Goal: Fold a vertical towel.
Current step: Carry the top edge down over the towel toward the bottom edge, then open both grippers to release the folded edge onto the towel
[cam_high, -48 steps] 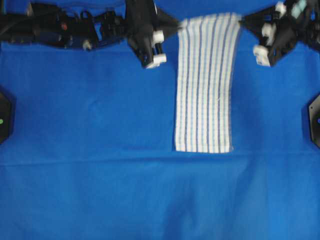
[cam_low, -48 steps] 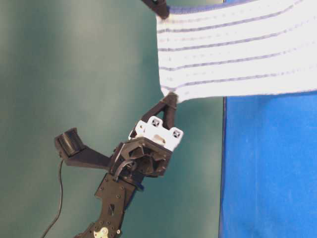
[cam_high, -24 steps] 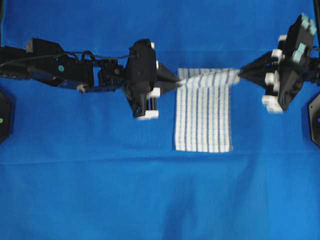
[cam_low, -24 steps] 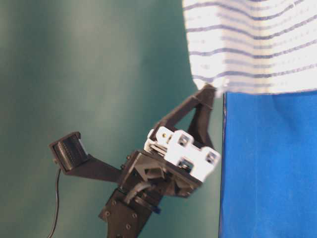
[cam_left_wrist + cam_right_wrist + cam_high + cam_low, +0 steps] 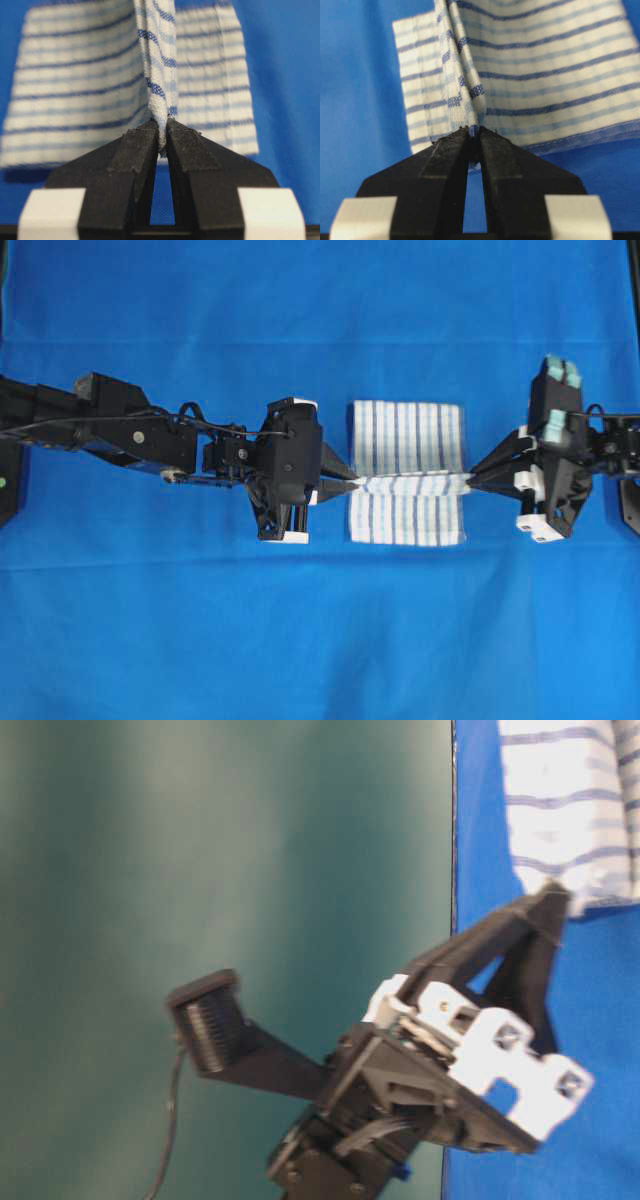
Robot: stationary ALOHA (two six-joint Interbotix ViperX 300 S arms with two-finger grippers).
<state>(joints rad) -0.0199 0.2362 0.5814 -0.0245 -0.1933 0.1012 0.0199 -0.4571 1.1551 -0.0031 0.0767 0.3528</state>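
The towel (image 5: 408, 472) lies on the blue tablecloth (image 5: 320, 640) near the middle of the overhead view, its stripes running toward and away from the near edge, and its far end is being carried over the part lying flat. The left gripper (image 5: 352, 480) pinches one corner of that lifted end and the right gripper (image 5: 468, 483) pinches the other, so the raised edge stretches between them as a taut white band across the towel's width. In each wrist view the fingers are pressed together on the cloth: the left fingers (image 5: 137, 150) squeeze a thin standing fold, and the right fingers (image 5: 452, 150) do the same. From the table-level view one black gripper (image 5: 555, 900) holds a corner just above the tablecloth, though which arm it is I cannot tell from that picture alone. What the coming move turns on is that the free near edge (image 5: 408, 540) lies ahead of the held band, toward the bottom of the overhead view. Both arms stand about equally near, one at each side. I judge the fold is a little past halfway, with the held edge yet to meet the near edge
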